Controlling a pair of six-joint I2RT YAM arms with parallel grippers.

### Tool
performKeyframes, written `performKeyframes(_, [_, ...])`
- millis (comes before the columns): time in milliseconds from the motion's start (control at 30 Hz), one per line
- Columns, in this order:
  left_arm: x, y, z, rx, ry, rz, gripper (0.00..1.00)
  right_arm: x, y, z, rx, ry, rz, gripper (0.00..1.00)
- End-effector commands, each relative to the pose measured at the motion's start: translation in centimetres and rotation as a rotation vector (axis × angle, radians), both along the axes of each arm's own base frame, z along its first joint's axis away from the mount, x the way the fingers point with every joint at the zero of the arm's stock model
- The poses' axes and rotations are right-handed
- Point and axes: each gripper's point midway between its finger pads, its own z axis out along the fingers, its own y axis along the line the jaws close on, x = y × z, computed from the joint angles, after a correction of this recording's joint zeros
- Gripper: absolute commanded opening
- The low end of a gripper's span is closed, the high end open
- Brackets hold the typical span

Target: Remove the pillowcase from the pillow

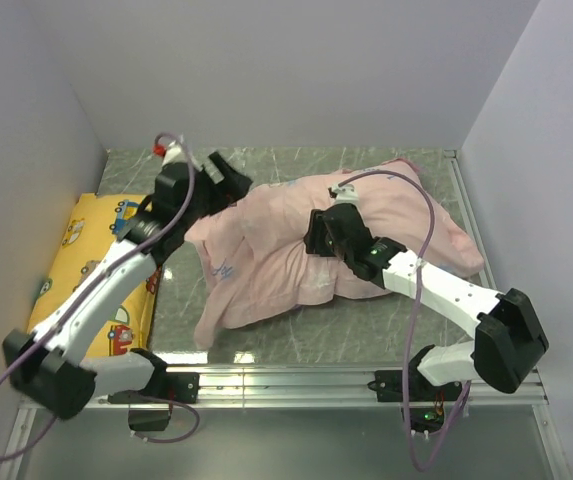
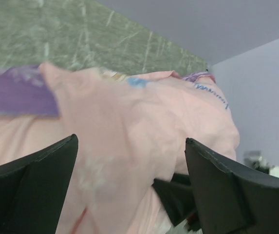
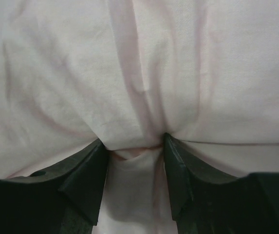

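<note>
pillowcase [image 1: 286, 255] soft, light, floppy, prob slips thru; my R gripper [image 3: 133, 142] pinches a fold of it, L gripper [image 2: 130, 141] spread wide, empty; best grab near hem imo

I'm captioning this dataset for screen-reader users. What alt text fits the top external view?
A crumpled pale pink pillowcase lies on the green table, the right gripper pinching a fold near its centre and the left gripper open at its far-left edge. A yellow vehicle-print pillow sits along the table's left side.
</note>
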Motion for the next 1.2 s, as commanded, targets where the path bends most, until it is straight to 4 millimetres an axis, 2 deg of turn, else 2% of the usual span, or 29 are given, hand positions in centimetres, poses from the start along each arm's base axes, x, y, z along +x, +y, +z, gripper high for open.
performKeyframes(0, [-3.8, 3.4, -3.5, 0.045, 0.083, 0.086, 0.95, -1.4, -1.2, 0.0, -0.038, 0.05, -0.005, 0.6])
performKeyframes(33, [-4.6, 3.9, -4.0, 0.04, 0.086, 0.093, 0.93, -1.4, -1.3, 0.6, -0.043, 0.037, -0.01, 0.62])
performKeyframes(67, [-6.3, 4.7, -5.2, 0.039, 0.098, 0.091, 0.93, -1.7, -0.8, 2.1, -0.031, 0.011, 0.005, 0.64])
performKeyframes(100, [-7.0, 5.1, -5.8, 0.039, 0.107, 0.093, 0.93, -1.9, -1.0, 2.5, -0.043, 0.008, 0.005, 0.68])
performKeyframes(133, [-7.6, 5.4, -6.3, 0.041, 0.11, 0.093, 0.92, -1.8, -0.7, 3.9, -0.041, -0.02, 0.002, 0.69])
performKeyframes(200, [-9.6, 5.3, -7.9, 0.031, 0.124, 0.038, 0.91, -2.9, 0.3, 5.0, -0.061, -0.033, 0.031, 0.72])
performKeyframes(233, [-10.2, 5.1, -8.4, 0.023, 0.124, 0.018, 0.91, -2.8, 0.6, 6.3, -0.061, -0.061, 0.021, 0.73])
performKeyframes(267, [-11.3, 4.9, -9.5, 0.006, 0.13, -0.019, 0.91, -3.7, 1.9, 6.6, -0.067, -0.065, 0.056, 0.73])
performKeyframes(300, [-11.6, 4.6, -9.5, -0.009, 0.113, -0.036, 0.92, -4.2, 2.5, 6.7, -0.077, -0.064, 0.068, 0.74])
performKeyframes(333, [-12.0, 4.5, -9.9, -0.016, 0.111, -0.051, 0.92, -4.3, 3.3, 7.8, -0.071, -0.082, 0.075, 0.74])
performKeyframes(400, [-12.8, 4.5, -11.0, -0.018, 0.12, -0.069, 0.92, -5.4, 5.3, 7.1, -0.112, -0.074, 0.112, 0.75])
performKeyframes(433, [-12.8, 4.6, -11.4, -0.022, 0.121, -0.066, 0.91, -5.7, 6.4, 7.9, -0.109, -0.087, 0.123, 0.75])
performKeyframes(467, [-13.0, 4.7, -12.3, -0.017, 0.134, -0.065, 0.89, -5.6, 7.0, 6.9, -0.154, -0.078, 0.119, 0.75])
performKeyframes(500, [-13.1, 4.5, -12.6, -0.022, 0.141, -0.075, 0.87, -6.4, 8.3, 6.5, -0.168, -0.076, 0.148, 0.76])
performKeyframes(533, [-13.2, 4.2, -13.0, -0.031, 0.139, -0.085, 0.86, -6.5, 9.3, 7.2, -0.162, -0.083, 0.158, 0.76])
performKeyframes(567, [-13.2, 4.1, -13.2, -0.038, 0.139, -0.091, 0.84, -6.6, 9.9, 6.0, -0.21, -0.064, 0.163, 0.76])
performKeyframes(667, [-13.2, 3.8, -14.1, -0.046, 0.153, -0.099, 0.73, -7.2, 11.8, 5.5, -0.263, -0.075, 0.175, 0.78])
performKeyframes(700, [-13.2, 3.8, -14.2, -0.044, 0.156, -0.099, 0.61, -7.3, 12.2, 5.4, -0.269, -0.075, 0.18, 0.78])
performKeyframes(733, [-13.2, 3.8, -14.6, -0.038, 0.163, -0.099, 0.55, -7.3, 12.7, 5.0, -0.28, -0.074, 0.185, 0.78])
performKeyframes(767, [-13.2, 3.8, -14.8, -0.037, 0.168, -0.099, 0.49, -7.3, 12.6, 4.7, -0.297, -0.066, 0.181, 0.78])
performKeyframes(800, [-13.2, 3.9, -14.9, -0.035, 0.172, -0.098, 0.34, -7.2, 12.5, 4.6, -0.309, -0.069, 0.166, 0.78])
performKeyframes(867, [-13.1, 4.3, -15.1, -0.021, 0.176, -0.073, 0.23, -7.0, 11.7, 3.9, -0.341, -0.062, 0.136, 0.77])
performKeyframes(900, [-13.0, 4.5, -15.0, -0.016, 0.176, -0.061, 0.11, -6.9, 10.7, 3.9, -0.36, -0.074, 0.109, 0.75])
performKeyframes(933, [-12.9, 4.7, -15.1, -0.007, 0.176, -0.052, 0.08, -6.6, 10.0, 3.9, -0.37, -0.082, 0.084, 0.73])
performKeyframes(1000, [-12.9, 5.2, -15.3, 0.023, 0.187, -0.036, 0.0, -6.5, 8.0, 3.6, -0.392, -0.08, 0.04, 0.62])
performKeyframes(1033, [-12.6, 5.7, -15.2, 0.038, 0.185, -0.007, 0.0, -6.1, 6.7, 4.5, -0.377, -0.093, 0.002, 0.51])
performKeyframes(1100, [-12.7, 6.4, -15.5, 0.07, 0.206, 0.021, 0.0, -6.1, 4.7, 3.9, -0.387, -0.082, -0.032, 0.4])
performKeyframes(1133, [-12.5, 6.6, -15.1, 0.075, 0.202, 0.031, 0.01, -6.0, 3.8, 4.7, -0.359, -0.09, -0.05, 0.3])
performKeyframes(1167, [-12.4, 6.8, -15.0, 0.079, 0.197, 0.045, 0.0, -5.5, 2.6, 4.5, -0.351, -0.082, -0.082, 0.25])
